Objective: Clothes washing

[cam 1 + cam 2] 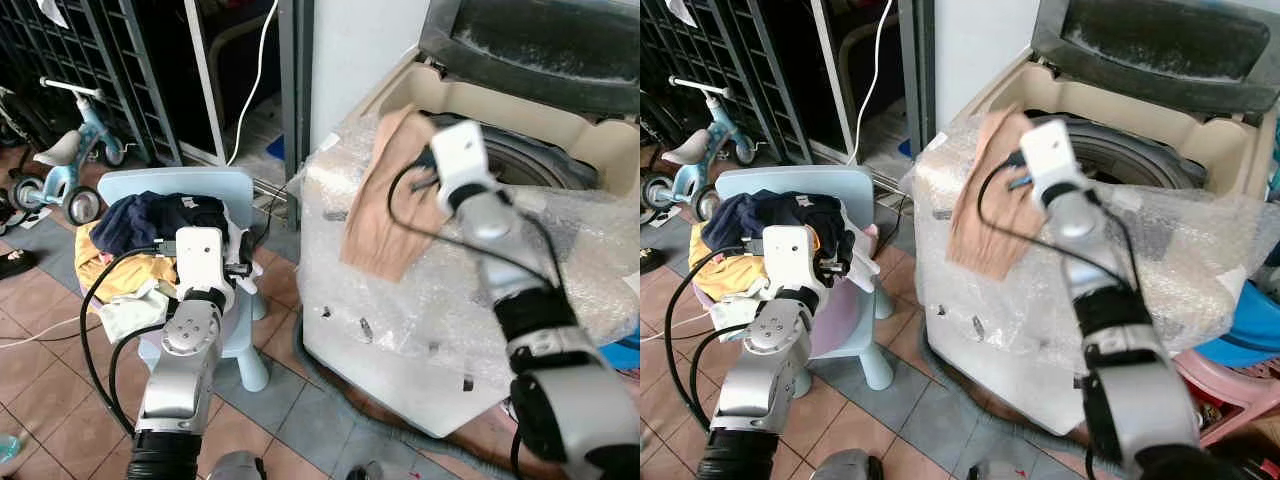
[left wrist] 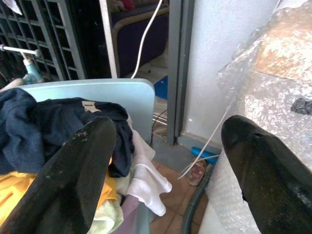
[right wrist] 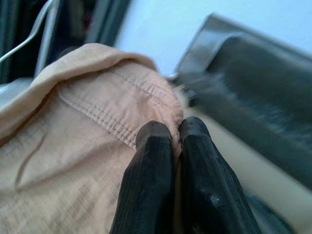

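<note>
The right claw (image 3: 174, 141) is pinched shut on the seam of a tan garment (image 1: 385, 195), holding it up at the front left corner of the washing machine (image 1: 560, 250), whose body is wrapped in bubble wrap. The cloth hangs down from the claw outside the machine's front wall, its long axis near vertical. The open drum (image 1: 1140, 160) lies behind and to the right of the claw, across the rim, so the coming move looks like a carry inward over that rim before letting go. The left claw (image 2: 170, 161) hangs with fingers spread wide and empty, just in front of the pale blue chair (image 1: 215, 185) heaped with more clothes (image 1: 150, 222), left of the machine.
</note>
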`<state>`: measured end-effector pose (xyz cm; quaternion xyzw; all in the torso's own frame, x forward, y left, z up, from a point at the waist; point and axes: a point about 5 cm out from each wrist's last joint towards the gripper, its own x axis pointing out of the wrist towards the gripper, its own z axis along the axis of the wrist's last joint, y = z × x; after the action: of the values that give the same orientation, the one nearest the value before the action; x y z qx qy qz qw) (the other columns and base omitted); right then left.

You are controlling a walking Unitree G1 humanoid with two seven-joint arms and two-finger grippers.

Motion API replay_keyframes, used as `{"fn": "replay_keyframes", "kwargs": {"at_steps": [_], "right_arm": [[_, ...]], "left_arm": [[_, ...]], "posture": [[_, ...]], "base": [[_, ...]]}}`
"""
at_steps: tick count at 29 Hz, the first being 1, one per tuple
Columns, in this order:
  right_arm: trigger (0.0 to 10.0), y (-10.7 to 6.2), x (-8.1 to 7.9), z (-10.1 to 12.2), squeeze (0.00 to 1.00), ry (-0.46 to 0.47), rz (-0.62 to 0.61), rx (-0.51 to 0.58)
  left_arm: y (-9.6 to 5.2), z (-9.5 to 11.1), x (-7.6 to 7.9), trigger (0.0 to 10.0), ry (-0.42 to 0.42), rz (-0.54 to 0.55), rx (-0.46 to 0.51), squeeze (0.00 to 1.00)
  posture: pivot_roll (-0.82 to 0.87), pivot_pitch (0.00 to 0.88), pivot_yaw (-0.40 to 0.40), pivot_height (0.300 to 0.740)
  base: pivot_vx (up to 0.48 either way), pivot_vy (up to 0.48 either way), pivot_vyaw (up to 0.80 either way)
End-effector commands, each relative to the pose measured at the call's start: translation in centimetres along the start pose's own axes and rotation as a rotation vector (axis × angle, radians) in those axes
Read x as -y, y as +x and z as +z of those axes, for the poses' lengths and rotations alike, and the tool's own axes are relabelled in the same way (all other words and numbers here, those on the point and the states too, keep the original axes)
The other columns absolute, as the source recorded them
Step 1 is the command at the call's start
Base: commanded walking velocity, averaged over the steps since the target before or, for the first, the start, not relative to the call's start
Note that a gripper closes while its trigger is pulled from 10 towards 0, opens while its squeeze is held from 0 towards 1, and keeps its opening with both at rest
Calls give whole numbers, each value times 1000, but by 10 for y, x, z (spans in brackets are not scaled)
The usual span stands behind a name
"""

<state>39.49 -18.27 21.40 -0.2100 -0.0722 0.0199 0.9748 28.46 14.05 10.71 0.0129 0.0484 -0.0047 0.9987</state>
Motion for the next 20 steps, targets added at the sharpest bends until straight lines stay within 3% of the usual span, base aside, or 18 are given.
{"fn": "replay_keyframes", "kwargs": {"at_steps": [1, 2, 5, 7, 12, 13, 14, 15, 16, 17, 20], "right_arm": [[0, 5, 12, 12, 0, 9, -54, 41], [0, 5, 12, 12, 0, 9, -54, 41], [0, 15, 53, 31, 0, 134, -312, 39], [0, 15, 66, 32, 0, 209, -410, 22], [0, 11, 79, 22, 0, 342, -552, -31], [0, 11, 78, 20, 0, 333, -545, -38], [8510, 12, 70, 16, 0, 308, -496, -53], [8510, 12, 65, 14, 0, 298, -466, -61], [10000, 12, 60, 11, 878, 293, -434, -75], [10000, 12, 54, 6, 1000, 292, -401, -93], [10000, 10, 47, -1, 1000, 308, -355, -104]], "left_arm": [[1, 2, -1, 10000, 0, 3, 11, 0], [1, 2, -1, 10000, 0, 3, 11, 0], [2, 1, 2, 10000, -4, 1, 9, 0], [3, 1, 4, 10000, -6, -1, 6, 0], [2, -1, 4, 10000, -5, 8, -5, 0], [2, -1, 3, 10000, -5, 11, -6, 0], [1, -2, 2, 10000, -5, 15, -9, 0], [1, -3, 2, 10000, -6, 17, -10, 0], [1, -3, 2, 10000, -6, 17, -11, 0], [0, -3, 3, 10000, -5, 15, -11, 0], [2, -2, 4, 10000, -5, 12, -10, 0]], "posture": [[-47, 0, -8, 740], [-47, 0, -8, 740], [-49, 0, -12, 740], [-46, 0, -15, 740], [-43, 0, -29, 740], [-43, 0, -29, 740], [-46, 0, -28, 740], [-46, 0, -28, 740], [-46, 0, -27, 740], [-47, 0, -27, 740], [-49, 0, -24, 740]], "base": [[0, 0, 0], [0, 0, 0], [0, 0, 0], [0, 0, 0], [0, 0, 0], [0, 0, 0], [0, 0, 0], [0, 0, 0], [0, 0, 0], [0, 0, 0], [0, 0, 0]]}}
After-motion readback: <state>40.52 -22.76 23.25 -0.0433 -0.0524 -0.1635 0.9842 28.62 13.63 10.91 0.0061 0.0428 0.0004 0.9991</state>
